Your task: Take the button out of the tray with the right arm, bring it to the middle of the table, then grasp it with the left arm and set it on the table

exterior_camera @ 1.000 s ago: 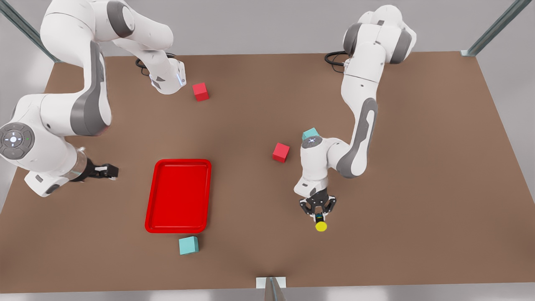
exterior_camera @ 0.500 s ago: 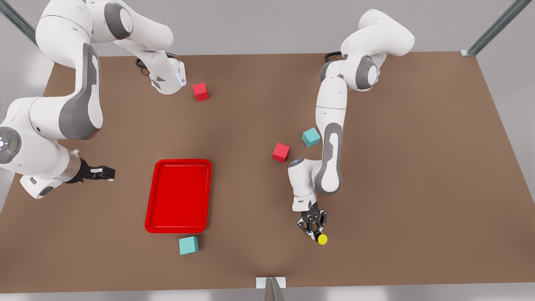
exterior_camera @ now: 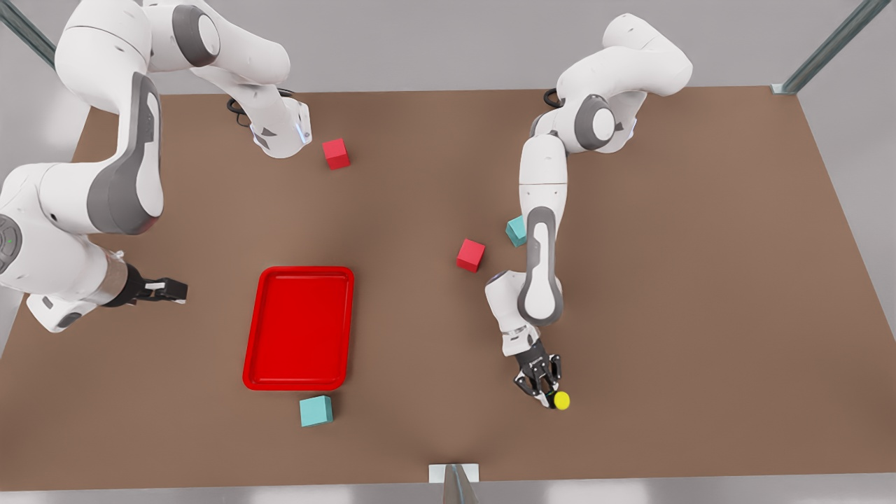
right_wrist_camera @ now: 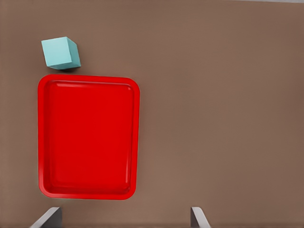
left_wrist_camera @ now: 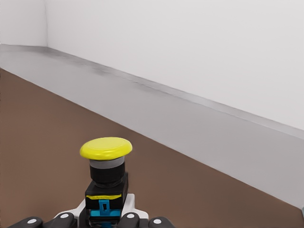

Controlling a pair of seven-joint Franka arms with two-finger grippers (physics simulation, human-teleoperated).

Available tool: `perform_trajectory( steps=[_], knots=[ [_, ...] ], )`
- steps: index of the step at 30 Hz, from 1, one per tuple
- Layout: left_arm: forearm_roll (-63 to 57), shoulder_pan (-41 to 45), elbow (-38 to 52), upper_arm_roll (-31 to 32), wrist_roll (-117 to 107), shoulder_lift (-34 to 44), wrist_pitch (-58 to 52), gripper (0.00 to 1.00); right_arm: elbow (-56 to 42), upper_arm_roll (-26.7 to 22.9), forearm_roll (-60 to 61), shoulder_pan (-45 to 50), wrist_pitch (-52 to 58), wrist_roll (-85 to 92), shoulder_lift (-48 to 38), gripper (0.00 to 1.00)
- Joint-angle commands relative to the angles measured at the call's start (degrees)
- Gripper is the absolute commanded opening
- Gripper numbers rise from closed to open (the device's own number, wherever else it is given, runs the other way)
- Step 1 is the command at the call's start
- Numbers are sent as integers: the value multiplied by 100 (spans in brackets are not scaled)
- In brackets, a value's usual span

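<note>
Gripping one button, the left gripper stood clamped; right gripper spread; cubes numbered two red, two teal; one tray.

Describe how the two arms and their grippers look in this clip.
Both arms are identical: glossy white rounded links with grey joint covers and black cables at the bases. The left arm ends in a black two-finger left gripper; the right arm carries a black right gripper behind a silvery wrist ring, its grey joint cap showing a green light.
</note>
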State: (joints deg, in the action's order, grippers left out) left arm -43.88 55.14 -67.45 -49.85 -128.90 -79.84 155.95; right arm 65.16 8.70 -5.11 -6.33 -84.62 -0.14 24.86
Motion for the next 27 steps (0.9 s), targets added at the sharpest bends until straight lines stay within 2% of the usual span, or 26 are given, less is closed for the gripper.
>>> perform_trajectory(
  steps=[1,13,15,16,17,18,19,20,24,27],
  knots=[
    [-227,32,-5,-7,-1585,4,-267,23,-4,0,18,0,7,5,-8,100],
    [-569,84,-14,-16,-1585,-190,-487,23,-4,18,150,-140,-46,-4,10,100],
    [-640,84,-14,-16,-1585,-190,-487,25,-4,18,150,-140,-37,-4,1,100],
    [-718,84,-14,-16,-1585,-181,-487,39,-4,18,150,-140,-37,-4,1,100],
    [-824,76,-14,-16,-1585,-181,-487,59,-4,18,150,-149,-2,5,-8,100],
    [-877,76,-23,-16,-1576,-181,-487,71,-12,18,150,-149,-19,5,-8,100],
    [-886,76,-23,-16,-1576,-181,-487,91,-12,18,141,-140,-19,5,-8,100],
    [-894,76,-23,-16,-1576,-181,-487,99,-12,18,141,-131,-28,5,-8,100],
    [-1000,119,-49,-16,-1568,-146,-487,99,23,27,142,-114,-28,14,10,100],
    [-1202,348,-383,-7,-1568,135,-460,99,5,27,141,-79,-28,14,80,100]
  ],
)
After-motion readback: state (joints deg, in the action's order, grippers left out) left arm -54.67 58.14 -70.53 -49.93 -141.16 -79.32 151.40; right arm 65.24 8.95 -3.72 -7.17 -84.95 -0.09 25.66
